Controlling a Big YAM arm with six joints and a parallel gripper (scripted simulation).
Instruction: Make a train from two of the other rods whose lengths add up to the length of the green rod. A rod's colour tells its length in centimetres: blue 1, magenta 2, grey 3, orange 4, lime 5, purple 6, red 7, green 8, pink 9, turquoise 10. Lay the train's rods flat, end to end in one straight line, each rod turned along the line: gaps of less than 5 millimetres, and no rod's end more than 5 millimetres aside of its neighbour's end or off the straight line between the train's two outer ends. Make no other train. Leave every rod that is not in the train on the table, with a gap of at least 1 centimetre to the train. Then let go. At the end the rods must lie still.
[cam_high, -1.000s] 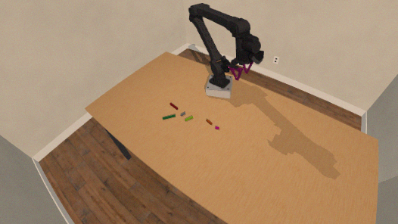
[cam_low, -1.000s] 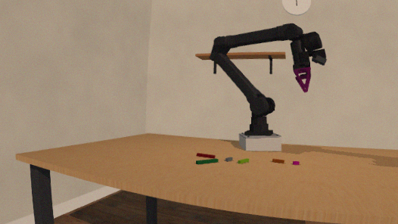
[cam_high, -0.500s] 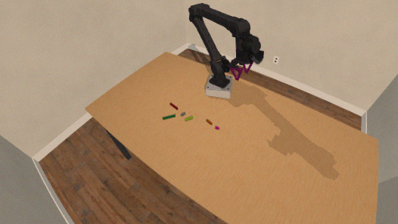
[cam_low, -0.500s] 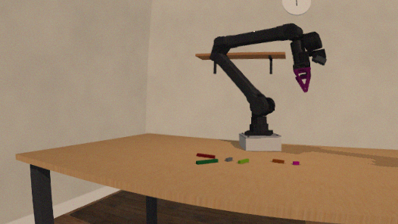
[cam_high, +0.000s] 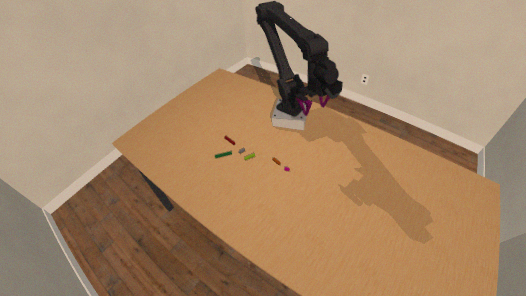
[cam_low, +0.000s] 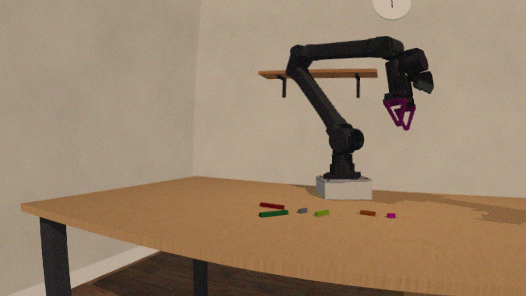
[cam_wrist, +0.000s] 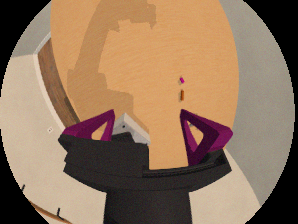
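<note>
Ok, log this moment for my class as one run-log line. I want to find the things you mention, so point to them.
gripper (cam_high: 315, 104) (cam_low: 402, 127) (cam_wrist: 147, 112): open, raised, holding nothing | grey rod (cam_high: 242, 150) (cam_low: 302, 210), lime rod (cam_high: 249, 156) (cam_low: 321, 213): apart, flat | train: unbuilt

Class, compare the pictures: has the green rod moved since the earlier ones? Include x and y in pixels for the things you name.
No; the green rod (cam_high: 223, 154) (cam_low: 273, 213) lies in the same place relative to the white base block (cam_high: 288, 123) (cam_low: 346, 190).
</note>
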